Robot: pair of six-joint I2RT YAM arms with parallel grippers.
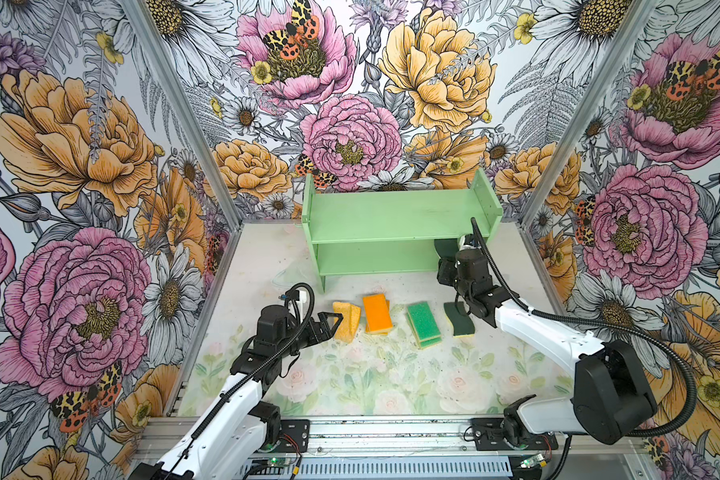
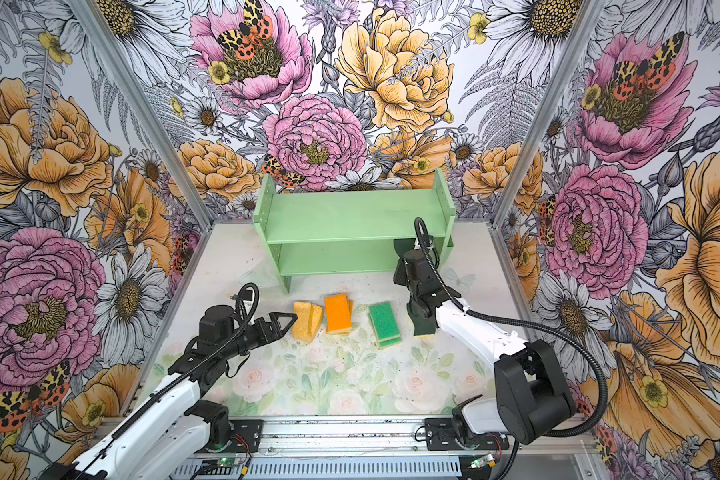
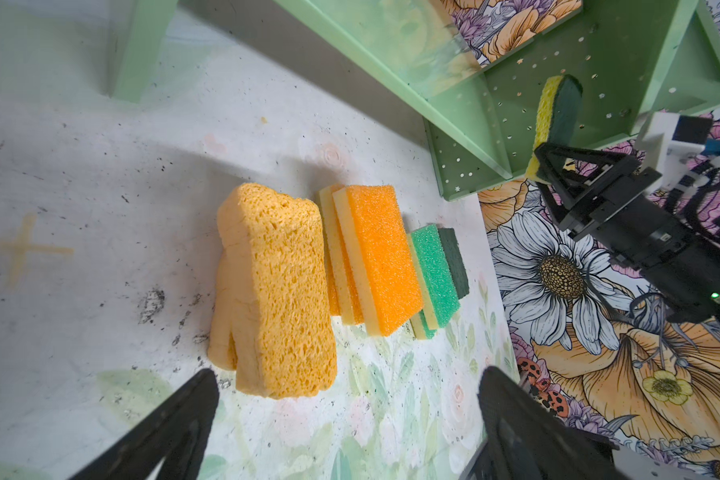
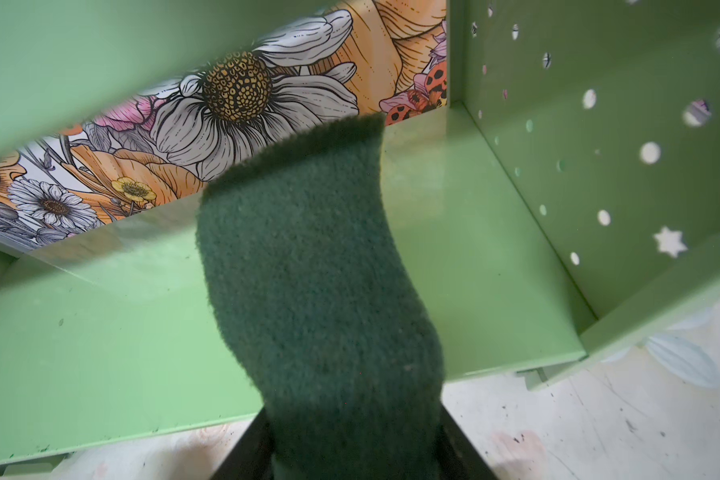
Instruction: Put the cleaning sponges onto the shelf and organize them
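My right gripper (image 4: 352,440) is shut on a wavy dark-green-topped sponge (image 4: 316,291), which reaches into the right end of the lower tier of the mint-green shelf (image 1: 391,216). That sponge (image 3: 558,112) shows its yellow foam in the left wrist view. On the table in front of the shelf lie two porous yellow sponges (image 1: 346,320), an orange-topped stack (image 1: 377,312), a green-topped stack (image 1: 422,324) and another wavy dark-green sponge (image 1: 458,322), partly behind the right arm. My left gripper (image 1: 333,322) stands open just left of the yellow sponges (image 3: 275,291), with nothing between its fingers.
The shelf (image 2: 350,218) stands at the back of the table against the flowered wall; its upper tier is bare. Flowered walls close in both sides. The right arm stretches over the table's right part. A metal rail runs along the front edge.
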